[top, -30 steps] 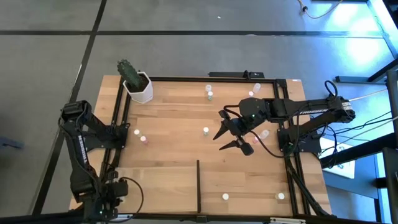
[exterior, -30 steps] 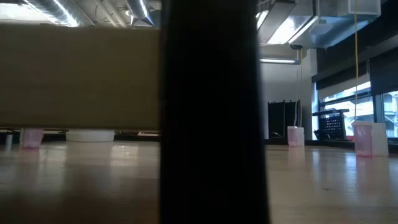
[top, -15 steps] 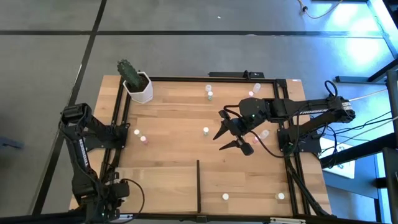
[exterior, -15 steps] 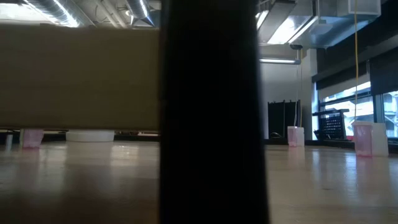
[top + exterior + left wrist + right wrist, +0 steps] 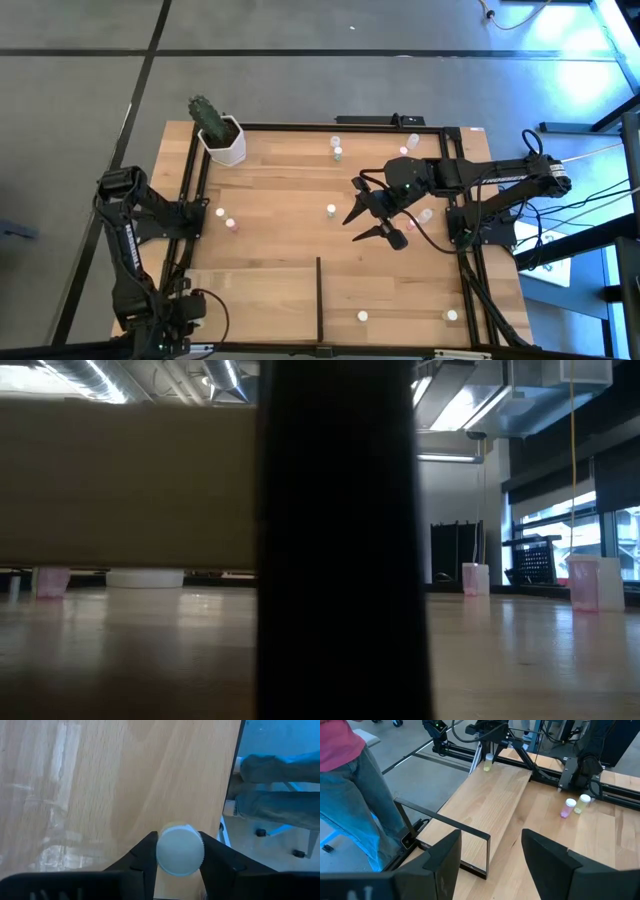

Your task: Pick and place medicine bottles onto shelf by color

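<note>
Jaws of the left gripper (image 5: 179, 839) press on both sides of the white cap of a pale green bottle (image 5: 180, 855), which stands on the shelf (image 5: 250, 300) at its 7 o'clock corner. The right gripper (image 5: 375, 218) hovers toward 3 o'clock, jaws spread and empty. I judge the sorting barely begun: this looks like the only bottle on the panel left of the black divider (image 5: 319, 295). Other bottles lie scattered: a pair (image 5: 336, 149) at 12 o'clock, one (image 5: 331, 210) mid-tabletop, a yellow and pink pair (image 5: 226, 218) at 9 o'clock, and two (image 5: 362, 316) near 5 o'clock, right of the divider. A cactus pot (image 5: 226, 142) sits at 11 o'clock on the light-wood tabletop (image 5: 280, 190). Grey floor surrounds it, and a person in jeans (image 5: 355, 805) stands nearby.
</note>
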Robot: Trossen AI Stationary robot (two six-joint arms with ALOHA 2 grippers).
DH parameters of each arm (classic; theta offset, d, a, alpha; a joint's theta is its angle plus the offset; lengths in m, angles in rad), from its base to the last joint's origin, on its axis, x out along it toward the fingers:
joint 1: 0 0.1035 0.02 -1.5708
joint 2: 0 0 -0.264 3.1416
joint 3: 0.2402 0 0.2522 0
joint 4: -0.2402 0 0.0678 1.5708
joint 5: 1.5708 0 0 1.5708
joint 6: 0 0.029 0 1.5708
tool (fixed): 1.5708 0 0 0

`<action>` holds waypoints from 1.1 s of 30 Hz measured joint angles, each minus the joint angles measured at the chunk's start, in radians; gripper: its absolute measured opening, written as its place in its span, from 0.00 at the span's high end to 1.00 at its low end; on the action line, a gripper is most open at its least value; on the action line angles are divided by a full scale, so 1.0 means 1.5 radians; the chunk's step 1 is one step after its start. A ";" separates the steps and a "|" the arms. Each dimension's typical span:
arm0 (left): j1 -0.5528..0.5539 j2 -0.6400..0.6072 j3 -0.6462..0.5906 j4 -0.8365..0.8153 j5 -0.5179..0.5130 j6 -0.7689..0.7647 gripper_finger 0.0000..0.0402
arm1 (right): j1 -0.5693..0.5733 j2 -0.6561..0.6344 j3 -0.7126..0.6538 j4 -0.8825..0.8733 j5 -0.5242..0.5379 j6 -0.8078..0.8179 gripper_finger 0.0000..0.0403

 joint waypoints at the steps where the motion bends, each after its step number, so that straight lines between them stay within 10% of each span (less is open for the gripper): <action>1: 0.000 0.000 0.000 0.000 0.000 0.000 0.68 | 0.000 0.000 0.000 0.000 0.000 0.000 0.48; 33: 0.001 0.000 0.000 0.004 0.003 -0.015 0.38 | 0.000 0.000 0.000 0.000 0.000 0.000 0.48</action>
